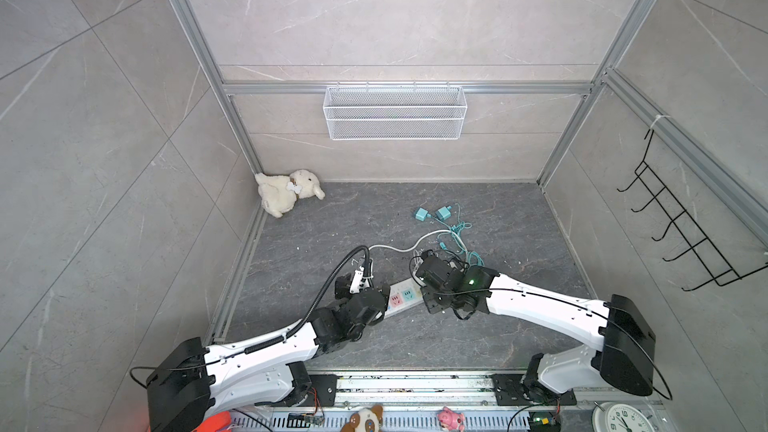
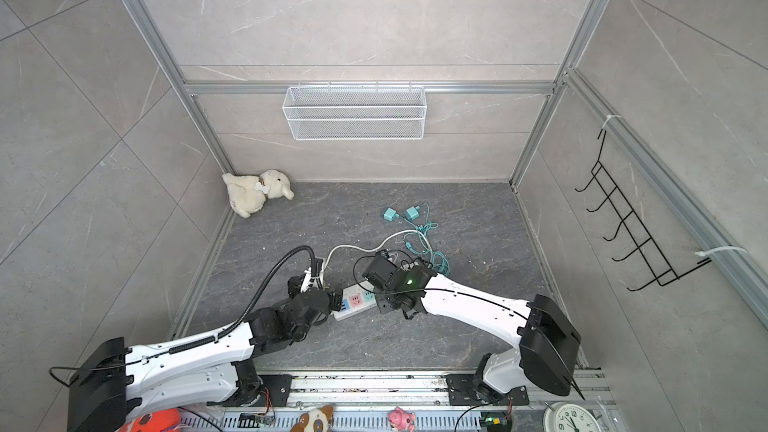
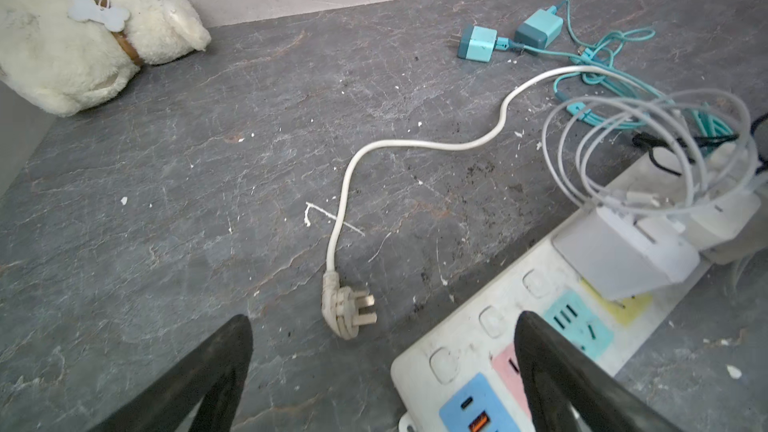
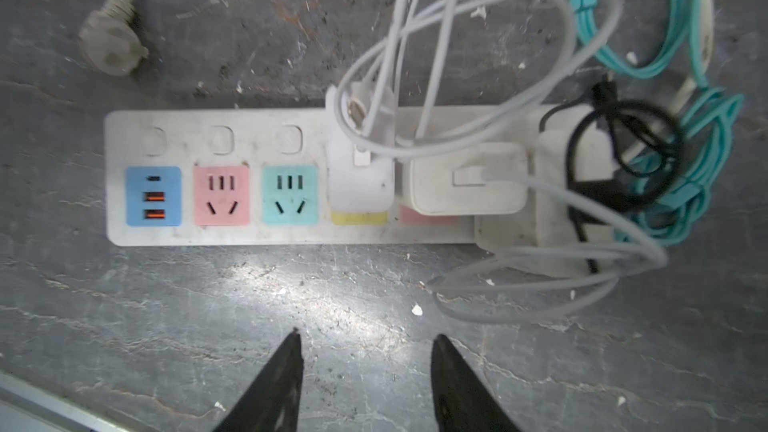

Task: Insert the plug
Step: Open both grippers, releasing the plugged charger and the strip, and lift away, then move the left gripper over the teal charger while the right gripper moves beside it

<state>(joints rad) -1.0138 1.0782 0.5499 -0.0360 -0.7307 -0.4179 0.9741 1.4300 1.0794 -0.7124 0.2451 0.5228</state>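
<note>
We judge the insertion not yet done: the white plug [image 4: 359, 184] lies loose on the table beside the power strip [image 4: 249, 118], in no socket. The right jaws stand spread and empty over bare surface [image 4: 166, 305] beside the strip, clear of the plug. The left jaws gape wide, one over the strip's end.

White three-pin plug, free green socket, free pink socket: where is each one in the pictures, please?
White three-pin plug [image 3: 338, 311]: left wrist view, on its body behind the pins.
Green socket [image 4: 290, 195]: right wrist view, middle of its face.
Pink socket [image 4: 221, 195]: right wrist view, middle of its face.
</note>
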